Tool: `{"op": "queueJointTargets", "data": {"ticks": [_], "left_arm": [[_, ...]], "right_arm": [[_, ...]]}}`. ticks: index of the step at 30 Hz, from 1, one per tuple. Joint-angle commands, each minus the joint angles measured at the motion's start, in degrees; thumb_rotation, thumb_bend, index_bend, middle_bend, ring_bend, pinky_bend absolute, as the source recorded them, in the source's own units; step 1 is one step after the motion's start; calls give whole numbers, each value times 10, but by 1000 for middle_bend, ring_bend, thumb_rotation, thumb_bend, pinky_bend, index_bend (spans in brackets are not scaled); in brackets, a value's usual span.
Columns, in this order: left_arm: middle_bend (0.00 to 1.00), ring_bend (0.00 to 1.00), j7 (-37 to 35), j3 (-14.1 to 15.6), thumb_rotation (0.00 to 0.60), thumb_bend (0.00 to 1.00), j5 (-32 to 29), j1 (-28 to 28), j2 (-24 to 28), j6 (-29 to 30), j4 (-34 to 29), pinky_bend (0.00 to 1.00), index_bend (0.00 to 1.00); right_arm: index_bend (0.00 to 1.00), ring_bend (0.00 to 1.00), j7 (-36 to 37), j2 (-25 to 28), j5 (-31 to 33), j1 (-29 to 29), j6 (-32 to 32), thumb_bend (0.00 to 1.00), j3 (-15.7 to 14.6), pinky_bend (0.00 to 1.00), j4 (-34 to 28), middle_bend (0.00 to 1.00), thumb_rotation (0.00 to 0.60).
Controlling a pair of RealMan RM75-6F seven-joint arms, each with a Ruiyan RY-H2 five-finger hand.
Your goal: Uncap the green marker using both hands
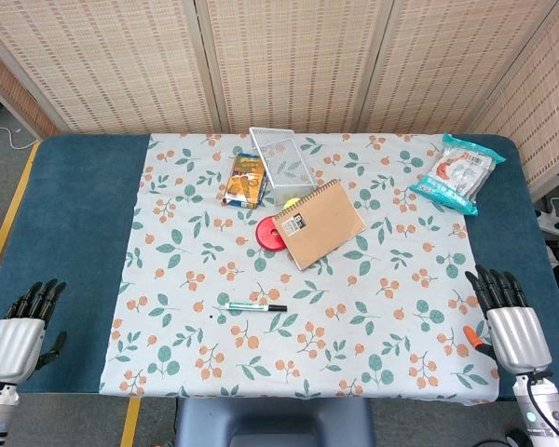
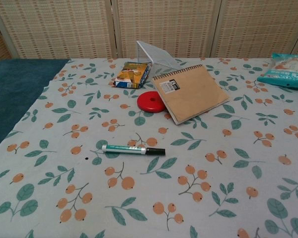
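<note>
A thin cloth (image 1: 168,279) printed with green leaves and orange berries covers the middle of the table (image 1: 74,214), whose bare surface is a dark teal, carpet-like fabric. The marker (image 1: 252,306) lies flat on the cloth, a slim cylinder with a pale green-and-white barrel and a black cap at its right end, pointing toward 3 o'clock. It sits a little left of the cloth's centre, toward the near edge, with nothing touching it.

Up toward 12 o'clock from the marker lies a spiral-bound notebook (image 1: 319,223) with a plain brown card cover, turned at an angle. Its lower left corner overlaps a flat, glossy red disc (image 1: 265,234). Beyond these a wire mesh basket (image 1: 281,158) is tipped on its side, and just to its left lies a small, brightly printed packet (image 1: 245,179). At about 2 o'clock, near the far right corner, rests a crinkled plastic bag (image 1: 458,173) in teal and white. None of these stands between the hands and the marker.

The left hand (image 1: 23,328) is at the near left edge at 8 o'clock, above the teal surface, well apart from the marker. Its silver back is up, and its black fingers are stretched forward and empty. The right hand (image 1: 508,321) hovers at 4 o'clock at the cloth's near right edge, fingers likewise straight, slightly spread, holding nothing.
</note>
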Motion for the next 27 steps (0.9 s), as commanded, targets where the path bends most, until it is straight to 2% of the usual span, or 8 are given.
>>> {"op": "queueJointTargets", "data": {"ticks": [1, 5, 7, 10, 13, 18, 21, 27], "left_arm": [[29, 17, -7, 5, 600, 405, 25, -4, -15, 7, 10, 207, 8], [63, 249, 11, 9, 600, 428, 65, -27, -47, -8, 12, 435, 64], [156, 437, 27, 6, 600, 435, 80, -51, -70, -33, 10, 659, 133], [305, 599, 75, -8, 600, 434, 73, -84, -96, -79, 12, 818, 225], [362, 642, 123, -32, 600, 434, 63, -116, -136, -105, 22, 854, 264], [337, 691, 146, -46, 600, 434, 53, -142, -175, -128, 38, 896, 269], [306, 732, 187, -68, 600, 434, 23, -189, -243, -185, 82, 928, 272], [308, 748, 205, -76, 600, 434, -8, -219, -322, -206, 147, 940, 308]], "right_arm": [[0, 0, 2, 0, -2, 1, -1, 156, -1, 0, 0, 0, 600], [0, 0, 1, -2, -4, 1, -2, 156, -2, 0, 2, 0, 600], [0, 0, -1, -4, -4, 2, -3, 156, -2, 0, 4, 0, 600], [0, 0, -6, -7, -3, 2, -4, 156, -2, 0, 5, 0, 600], [0, 0, -10, -9, -3, 2, -4, 156, -2, 0, 6, 0, 600], [0, 0, -14, -12, -2, 2, -6, 156, -3, 0, 7, 0, 600], [0, 0, -22, -17, 6, 5, -17, 156, -4, 0, 10, 0, 600], [0, 0, -28, -20, 15, 7, -26, 156, -3, 0, 12, 0, 600]]}}
